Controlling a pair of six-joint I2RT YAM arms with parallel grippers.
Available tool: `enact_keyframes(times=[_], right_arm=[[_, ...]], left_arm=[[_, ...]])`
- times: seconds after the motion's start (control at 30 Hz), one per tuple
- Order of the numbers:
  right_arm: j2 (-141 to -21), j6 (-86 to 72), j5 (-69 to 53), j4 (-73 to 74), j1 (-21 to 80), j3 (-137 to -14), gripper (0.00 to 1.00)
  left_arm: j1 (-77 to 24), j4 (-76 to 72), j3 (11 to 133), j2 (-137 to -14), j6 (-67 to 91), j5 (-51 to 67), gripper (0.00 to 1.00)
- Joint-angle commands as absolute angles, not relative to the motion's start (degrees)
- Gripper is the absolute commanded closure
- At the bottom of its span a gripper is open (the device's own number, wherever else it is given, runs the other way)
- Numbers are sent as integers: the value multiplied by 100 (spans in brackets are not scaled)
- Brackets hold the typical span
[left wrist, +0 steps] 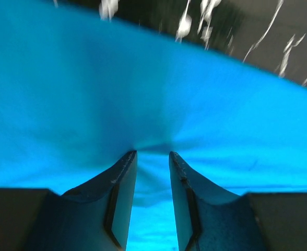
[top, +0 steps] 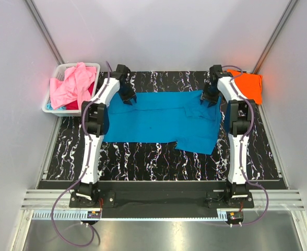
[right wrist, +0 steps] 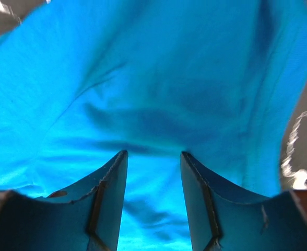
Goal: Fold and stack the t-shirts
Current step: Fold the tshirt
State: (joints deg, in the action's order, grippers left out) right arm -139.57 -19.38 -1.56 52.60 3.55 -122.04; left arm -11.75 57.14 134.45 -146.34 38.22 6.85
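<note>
Teal-blue t-shirt (top: 158, 117) spread mid-surface (top: 143, 157), right part rumpled | white basket (top: 48, 106) far left, pink t-shirt (top: 72, 86) heaped over it | orange t-shirt (top: 249, 86) folded, far right corner | left jaws part open over teal cloth, narrow gap | right jaws part open over teal cloth too, wider gap
</note>
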Motion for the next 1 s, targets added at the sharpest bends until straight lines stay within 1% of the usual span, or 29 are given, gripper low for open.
enact_keyframes(times=[0.0, 0.07, 0.1, 0.13, 0.17, 0.2, 0.27, 0.3, 0.33, 0.43, 0.53, 0.6, 0.63, 0.67, 0.7, 0.73, 0.77, 0.83, 0.87, 0.93, 0.97], right_arm=[[-14089, -1416, -149, 5379, 229, -12814, 48], [-13906, -1336, -27, 5370, 220, -12989, 47], [-13809, -1327, -35, 5353, 185, -13016, 46], [-13573, -1318, -35, 5266, 150, -12999, 45], [-13440, -1344, 113, 5212, 149, -12973, 44], [-13291, -1345, 123, 5134, 97, -12912, 43], [-12853, -1380, 158, 4949, 36, -12675, 43], [-12710, -1389, 149, 4887, 35, -12578, 41], [-12596, -1406, 115, 4826, 35, -12394, 41], [-12121, -1450, 35, 4816, -176, -12034, 40], [-11507, -1652, -78, 4720, -167, -11200, 40], [-10883, -1872, -420, 4475, -167, -10252, 40], [-10385, -1942, -500, 4343, -167, -9474, 40], [-10119, -2160, -666, 4055, -167, -9057, 40], [-9864, -2232, -772, 3913, -167, -8653, 40], [-9618, -2328, -834, 3807, -167, -7944, 40], [-9163, -2512, -957, 3632, -158, -7615, 40], [-8738, -2636, -1124, 3481, -132, -6764, 41], [-8362, -2785, -1142, 3411, -106, -6533, 41], [-8017, -2891, -1230, 3358, -35, -5954, 41], [-7737, -3057, -1196, 3349, -35, -5785, 41]], left_arm=[[-1002, 4696, 12967, -14312, 3446, 1002, 62], [-993, 3881, 12448, -13863, 3323, 1054, 62], [-993, 3606, 11906, -13364, 3305, 1037, 62], [-993, 3073, 11352, -13116, 3244, 985, 62], [-993, 2798, 11347, -12870, 3200, 1002, 62], [-993, 2543, 10825, -12580, 3173, 976, 61], [-976, 1946, 10365, -11868, 3129, 923, 60], [-967, 1829, 10032, -11691, 3138, 905, 60], [-949, 1802, 9933, -11394, 3164, 818, 59], [-879, 1854, 9712, -11128, 3225, 888, 59], [-861, 2135, 9440, -10794, 3339, 818, 58], [-861, 2452, 9037, -10451, 3568, 878, 59], [-861, 2487, 8800, -10311, 3664, 922, 58], [-879, 2496, 8258, -9953, 3900, 966, 59], [-879, 2444, 7983, -9801, 3972, 1036, 58], [-896, 2400, 7746, -9643, 4016, 1159, 59], [-949, 2391, 7308, -9502, 4130, 1204, 59], [-1028, 2260, 6866, -9081, 4262, 1571, 59], [-1185, 2050, 6473, -8949, 4385, 1660, 59], [-1440, 1934, 6224, -8650, 4430, 1783, 59], [-1729, 1907, 6136, -8596, 4395, 1793, 59]])
